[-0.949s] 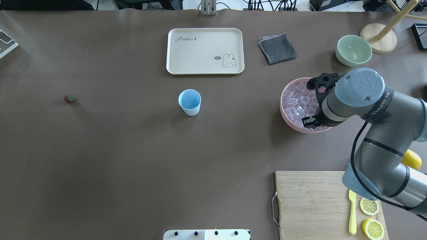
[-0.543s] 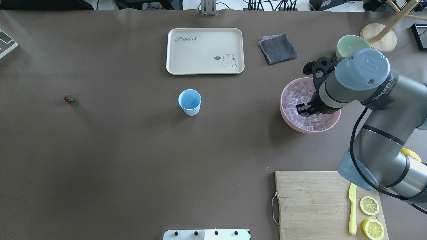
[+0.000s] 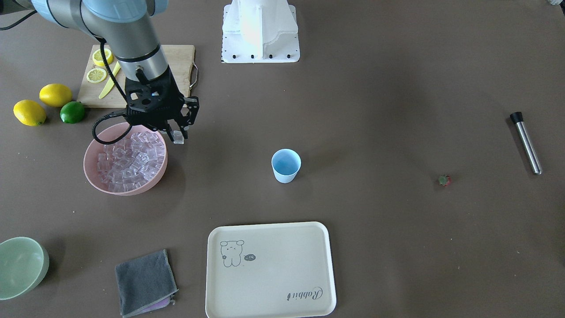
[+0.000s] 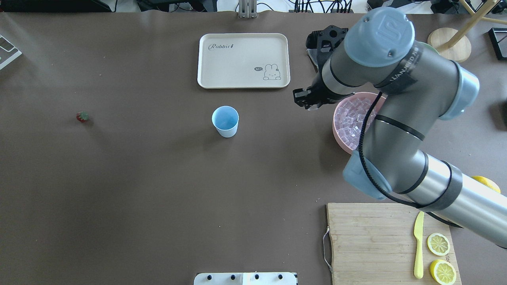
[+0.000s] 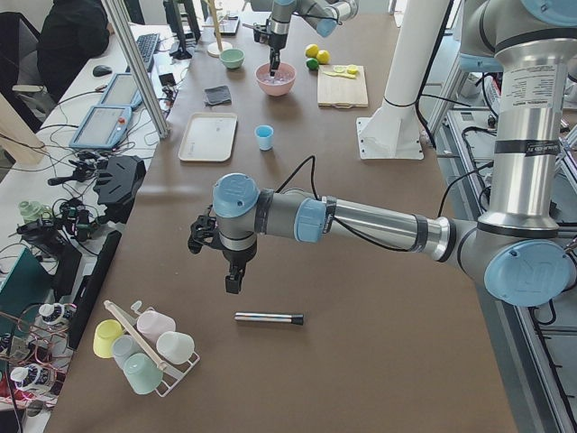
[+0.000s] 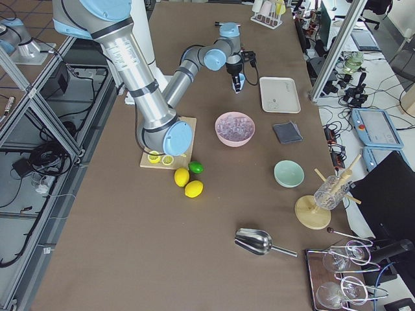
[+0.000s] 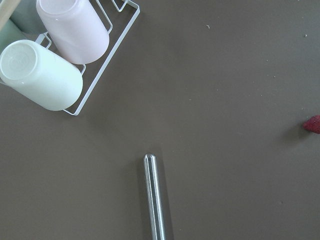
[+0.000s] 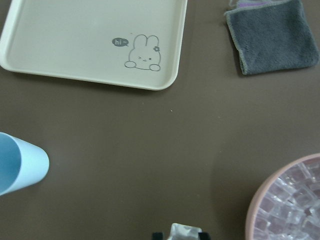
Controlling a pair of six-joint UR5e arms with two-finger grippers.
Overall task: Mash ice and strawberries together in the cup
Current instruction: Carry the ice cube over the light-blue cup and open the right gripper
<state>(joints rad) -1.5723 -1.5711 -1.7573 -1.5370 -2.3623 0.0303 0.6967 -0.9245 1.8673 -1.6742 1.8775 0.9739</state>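
front-facing view: the right end effector (image 3: 178,132) is clamped on one ice cube (image 3: 178,138), just past the pink bowl's (image 3: 132,191) upper-right rim. the cup (image 3: 286,165) stands upright on the counter to its right, slightly lower in frame.
overhead view: the cup (image 4: 225,121) lies left of it.
right wrist view: ice cube (image 8: 186,233) at bottom centre, cup (image 8: 20,165) at the left edge.
left side view: left end effector (image 5: 233,287), cannot tell its state.
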